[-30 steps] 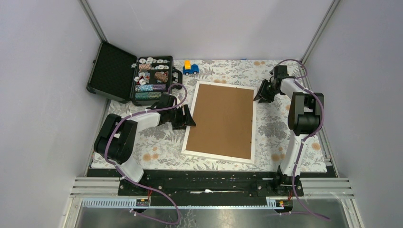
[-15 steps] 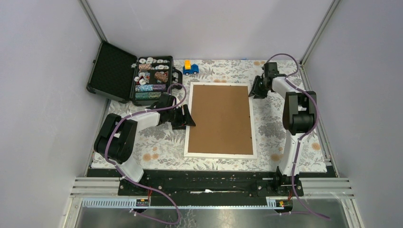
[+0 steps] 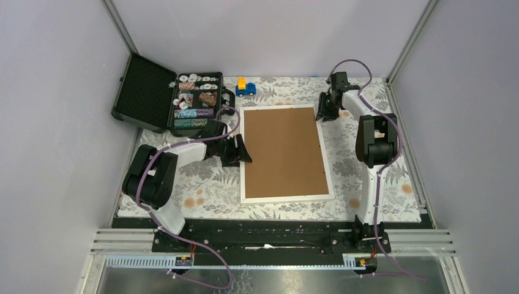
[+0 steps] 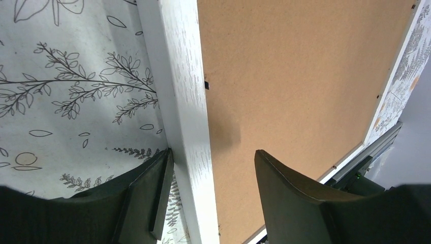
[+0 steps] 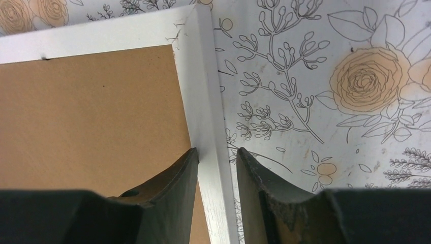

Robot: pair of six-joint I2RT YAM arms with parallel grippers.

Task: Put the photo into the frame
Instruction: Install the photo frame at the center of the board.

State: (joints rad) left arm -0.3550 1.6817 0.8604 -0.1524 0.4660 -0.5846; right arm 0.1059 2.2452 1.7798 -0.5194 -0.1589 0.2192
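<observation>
Right gripper (image 5: 217, 152): jaws closed on the frame (image 3: 286, 153). One finger (image 5: 175, 183) sits on the brown-back side and the other on the cloth side, with the thin white moulding pinched between them just short of the far right corner. Left gripper (image 4: 213, 155): jaws spread wide, straddling the moulding about midway along the left long side. The outer finger touches the moulding's outer edge; the inner finger sits over the brown back, apart from the moulding, and I cannot tell if it touches the board. The frame lies flat, back up, in the middle of the floral tablecloth (image 3: 208, 184), long sides running away from the arm bases, slightly askew. An open black case (image 3: 147, 92) sits at the far left with its lid leaning back and small round pieces in its compartments. A blue-and-yellow toy car (image 3: 246, 87) stands at the far edge, near the frame's far left corner.
</observation>
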